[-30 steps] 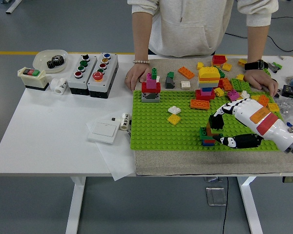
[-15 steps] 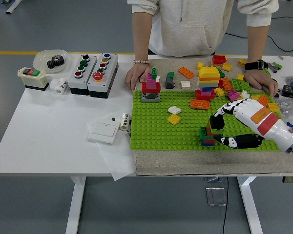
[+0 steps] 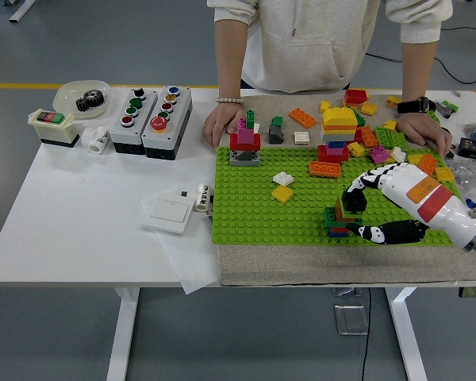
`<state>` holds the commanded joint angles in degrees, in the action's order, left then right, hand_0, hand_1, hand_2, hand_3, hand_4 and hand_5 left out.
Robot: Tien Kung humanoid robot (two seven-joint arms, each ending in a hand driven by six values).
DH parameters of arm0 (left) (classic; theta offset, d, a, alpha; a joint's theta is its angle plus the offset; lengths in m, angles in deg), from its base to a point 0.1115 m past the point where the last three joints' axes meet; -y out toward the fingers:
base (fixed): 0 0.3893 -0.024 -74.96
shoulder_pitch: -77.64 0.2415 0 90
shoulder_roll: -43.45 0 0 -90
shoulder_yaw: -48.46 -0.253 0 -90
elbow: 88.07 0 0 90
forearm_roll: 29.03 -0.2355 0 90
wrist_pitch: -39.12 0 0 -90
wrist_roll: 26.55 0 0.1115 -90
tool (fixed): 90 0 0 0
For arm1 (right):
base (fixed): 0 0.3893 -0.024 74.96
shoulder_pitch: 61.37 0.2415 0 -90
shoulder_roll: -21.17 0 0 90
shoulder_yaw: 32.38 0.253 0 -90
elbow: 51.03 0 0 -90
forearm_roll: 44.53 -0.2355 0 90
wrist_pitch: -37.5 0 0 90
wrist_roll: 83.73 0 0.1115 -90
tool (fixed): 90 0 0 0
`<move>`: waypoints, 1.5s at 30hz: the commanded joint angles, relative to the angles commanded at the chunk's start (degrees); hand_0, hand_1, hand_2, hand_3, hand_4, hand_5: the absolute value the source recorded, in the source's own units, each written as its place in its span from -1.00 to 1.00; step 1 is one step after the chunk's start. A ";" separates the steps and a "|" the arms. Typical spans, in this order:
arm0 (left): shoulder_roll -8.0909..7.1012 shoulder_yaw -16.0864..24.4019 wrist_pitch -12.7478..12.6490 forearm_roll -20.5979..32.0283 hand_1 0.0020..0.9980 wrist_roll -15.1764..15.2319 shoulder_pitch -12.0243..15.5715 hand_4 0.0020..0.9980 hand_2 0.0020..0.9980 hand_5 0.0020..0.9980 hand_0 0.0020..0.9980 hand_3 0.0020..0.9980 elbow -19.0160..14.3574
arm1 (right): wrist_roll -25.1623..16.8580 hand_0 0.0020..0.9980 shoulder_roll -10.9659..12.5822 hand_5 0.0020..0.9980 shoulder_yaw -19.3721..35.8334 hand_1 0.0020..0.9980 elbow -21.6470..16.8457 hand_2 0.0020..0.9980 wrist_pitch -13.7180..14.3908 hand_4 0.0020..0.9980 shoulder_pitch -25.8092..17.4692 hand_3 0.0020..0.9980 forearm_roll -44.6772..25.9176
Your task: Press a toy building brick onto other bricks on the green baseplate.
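The green baseplate (image 3: 254,206) lies on a beige mat at the table's right half. Near its front right edge stands a small stack (image 3: 332,225) of green, red and blue bricks with a brown brick (image 3: 342,211) on top. My right hand (image 3: 355,216) comes in from the right and is curled around that stack. Its fingertips (image 3: 351,198) rest on the brown brick from above, and the thumb (image 3: 374,232) lies low beside the stack. The left arm is out of sight.
A red, pink and grey tower (image 3: 245,147), a yellow-topped stack (image 3: 338,131), an orange brick (image 3: 325,169) and yellow (image 3: 283,194) and white bricks stand on the plate. Loose bricks (image 3: 381,136) lie behind. A person's hands (image 3: 219,124) rest at the far edge. Button boxes (image 3: 151,111) sit left.
Almost nothing has moved. My right hand stays curled on the stack, with the wrist shifted only slightly. The person's hands are still.
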<state>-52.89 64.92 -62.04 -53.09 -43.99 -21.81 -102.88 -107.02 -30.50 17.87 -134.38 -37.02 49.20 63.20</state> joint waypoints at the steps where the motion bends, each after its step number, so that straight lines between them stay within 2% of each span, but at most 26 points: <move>1: -0.02 -0.05 0.01 0.03 0.14 0.03 -0.03 0.32 0.30 0.50 -0.02 0.25 0.00 | 0.00 0.00 0.01 -0.16 0.13 0.10 -0.04 0.24 0.01 0.59 -0.03 0.13 0.00; 35: -0.04 0.30 0.18 -0.66 0.14 -0.21 0.26 0.31 0.30 0.50 -0.02 0.25 0.01 | -0.66 0.00 -0.10 -0.16 1.49 0.09 -0.39 0.24 1.48 0.58 -1.39 0.13 0.27; 45: 0.01 0.53 0.27 -1.08 0.14 -0.40 0.35 0.31 0.30 0.49 -0.02 0.25 -0.03 | -0.67 0.04 -0.61 -0.15 1.64 0.13 0.70 0.25 3.83 0.57 -1.81 0.13 3.25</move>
<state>-52.88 65.45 -61.77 -54.17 -44.38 -21.46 -102.91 -107.69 -31.11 19.51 -133.68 -33.19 47.38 66.45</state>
